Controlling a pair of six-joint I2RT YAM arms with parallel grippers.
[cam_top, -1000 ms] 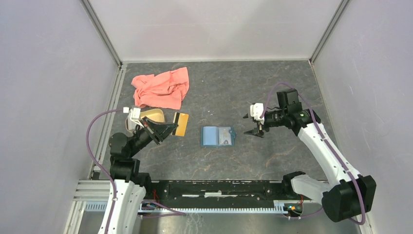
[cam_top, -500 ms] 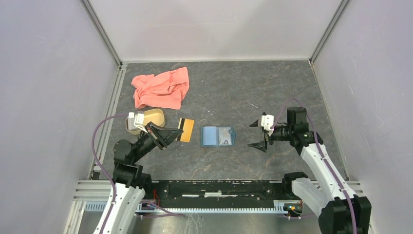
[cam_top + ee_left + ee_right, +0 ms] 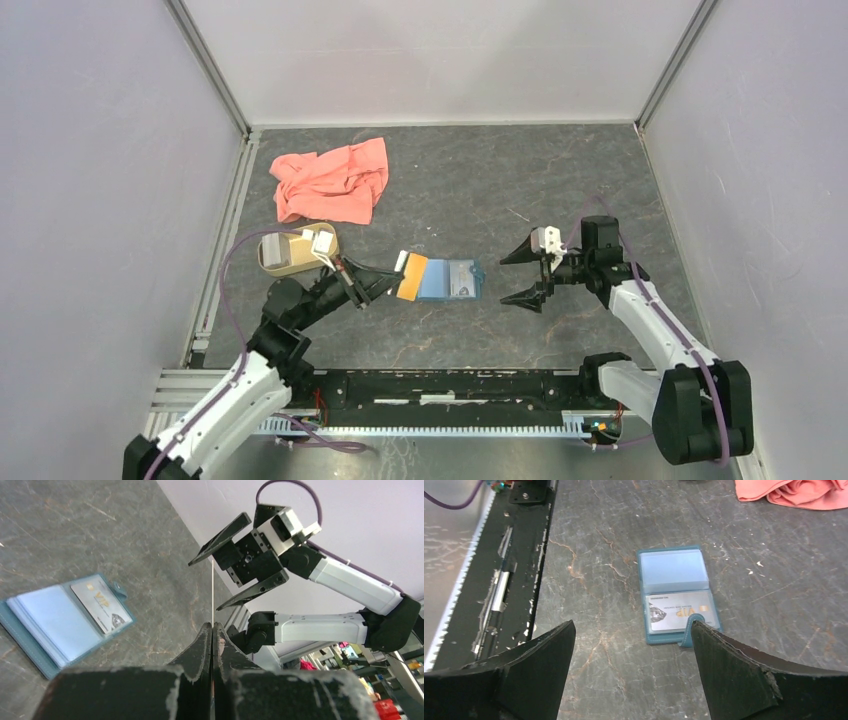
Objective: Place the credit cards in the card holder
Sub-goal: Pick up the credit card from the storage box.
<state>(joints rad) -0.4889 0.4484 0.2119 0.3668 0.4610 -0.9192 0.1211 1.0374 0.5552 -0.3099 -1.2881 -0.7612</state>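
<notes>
Mid-counter (image 3: 560, 190): the card holder (image 3: 450, 281) lies open and flat, long axis left to right, snap tab toward the right arm, with a pale card (image 3: 679, 612) in its right half. The left gripper (image 3: 385, 283), clamped tight, holds a gold credit card (image 3: 412, 277) roughly flat over the holder's left margin, free end pointing rightward. The right gripper (image 3: 527, 272) is spread wide and empty beside the holder.

Bright, even overhead light; soft shadows, mostly sharp focus.

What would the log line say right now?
left gripper: shut on gold card, at left edge of card holder | right gripper: open, empty | card holder: open, pale card inside
</notes>
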